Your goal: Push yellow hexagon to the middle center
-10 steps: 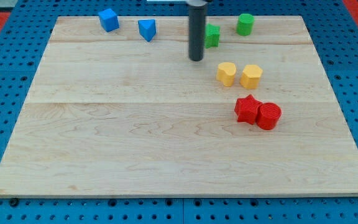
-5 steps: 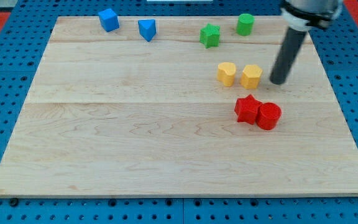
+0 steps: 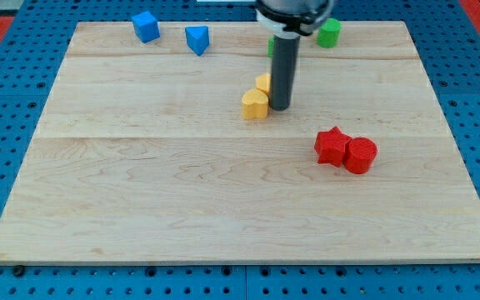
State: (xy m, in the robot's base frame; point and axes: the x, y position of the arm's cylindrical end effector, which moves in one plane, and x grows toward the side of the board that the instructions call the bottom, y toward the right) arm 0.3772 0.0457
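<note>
Just above the board's (image 3: 140, 192) centre, pressed against the left of my tip (image 3: 280, 108): front yellow block (image 3: 255, 105) and half-hidden rear yellow block (image 3: 262, 83), probably the hexagon. No fingers, only a bare rod. Risk: hexagon sliding off the round tip, or the neighbour getting dragged along.

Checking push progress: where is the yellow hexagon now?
The yellow hexagon sits above board centre, mostly hidden behind my tip, just up-right of the other yellow block.

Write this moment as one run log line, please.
my tip: right of yellow blocks | yellow hexagon: partly hidden | yellow heart: beside tip
</note>
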